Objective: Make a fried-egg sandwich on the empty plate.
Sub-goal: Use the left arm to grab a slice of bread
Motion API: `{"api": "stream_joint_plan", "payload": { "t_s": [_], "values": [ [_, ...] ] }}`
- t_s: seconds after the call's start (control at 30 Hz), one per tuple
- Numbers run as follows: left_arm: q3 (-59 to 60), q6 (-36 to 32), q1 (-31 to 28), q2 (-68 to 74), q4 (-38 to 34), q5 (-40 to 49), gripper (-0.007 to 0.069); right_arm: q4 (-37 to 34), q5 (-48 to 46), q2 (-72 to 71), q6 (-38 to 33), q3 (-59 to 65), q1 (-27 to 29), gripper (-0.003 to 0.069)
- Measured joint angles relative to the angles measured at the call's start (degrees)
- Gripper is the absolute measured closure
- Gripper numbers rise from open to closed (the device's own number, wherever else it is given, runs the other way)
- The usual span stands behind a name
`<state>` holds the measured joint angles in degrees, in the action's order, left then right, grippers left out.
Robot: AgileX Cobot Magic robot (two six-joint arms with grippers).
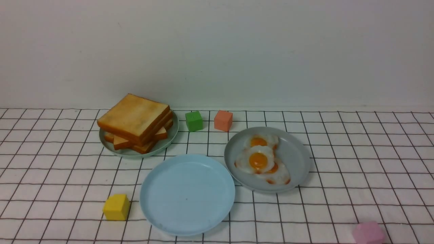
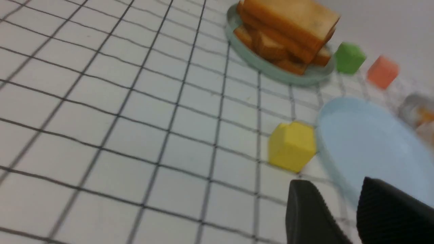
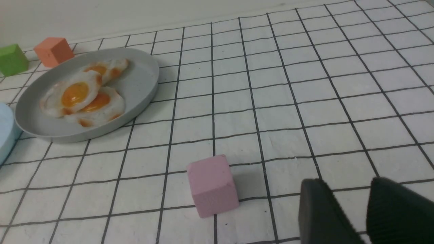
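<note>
Lying flat, rim up: empty plate (image 1: pixel 187 195); left fingers (image 2: pixel 308 213), right fingers (image 3: pixel 322 210) parted, holding nothing.

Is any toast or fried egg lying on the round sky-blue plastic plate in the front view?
No, the sky-blue plate shows a bare surface, with the toast slices and fried eggs lying elsewhere.

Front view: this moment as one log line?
phase: not started; sky-blue plate: empty; toast stack: green plate; fried eggs: grey plate; left fingers: open, empty; right fingers: open, empty
</note>
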<state>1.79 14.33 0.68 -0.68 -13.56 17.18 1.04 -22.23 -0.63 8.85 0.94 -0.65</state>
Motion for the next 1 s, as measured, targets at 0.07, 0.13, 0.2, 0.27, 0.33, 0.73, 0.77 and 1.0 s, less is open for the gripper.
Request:
{"api": "stream_joint_plan", "payload": {
  "t_s": [0.07, 0.13, 0.2, 0.27, 0.33, 0.73, 0.77, 1.0],
  "values": [
    [0.0, 6.23, 0.0, 0.0, -9.08, -4.14, 0.0386, 0.0, 0.0, 0.0, 0.0, 0.0, 0.0, 0.0421],
    [0.0, 9.68, 0.0, 0.0, -16.1, -7.29, 0.0386, 0.0, 0.0, 0.0, 0.0, 0.0, 0.0, 0.0421],
    [0.0, 10.65, 0.0, 0.0, -18.0, -9.75, 0.0386, 0.0, 0.0, 0.0, 0.0, 0.0, 0.0, 0.0421],
    [-0.13, 11.09, 0.0, 0.0, -19.0, -11.47, 0.0387, 0.0, 0.0, 0.0, 0.0, 0.0, 0.0, 0.0421],
    [-1.5, 11.17, 0.17, 0.0, -19.15, -10.33, 0.0396, 0.0, 0.0, 0.0, 0.0, 0.0, 0.0, 0.0421],
    [-30.24, -15.24, 5.92, 28.03, -12.65, 14.93, 0.0638, 0.0, 0.0, 0.0, 0.0, 0.0, 0.0, 0.0421],
    [-32.26, -16.81, 8.65, 31.71, -11.44, 16.86, 0.0638, 0.0, 0.0, 0.0, 0.0, 0.0, 0.0, 0.0421],
    [-44.9, -17.04, 20.31, 50.2, -4.69, 26.83, 0.0638, -1.81, 0.8, 0.0, 1.05, 0.02, 0.0, 0.0421]
  ]
}}
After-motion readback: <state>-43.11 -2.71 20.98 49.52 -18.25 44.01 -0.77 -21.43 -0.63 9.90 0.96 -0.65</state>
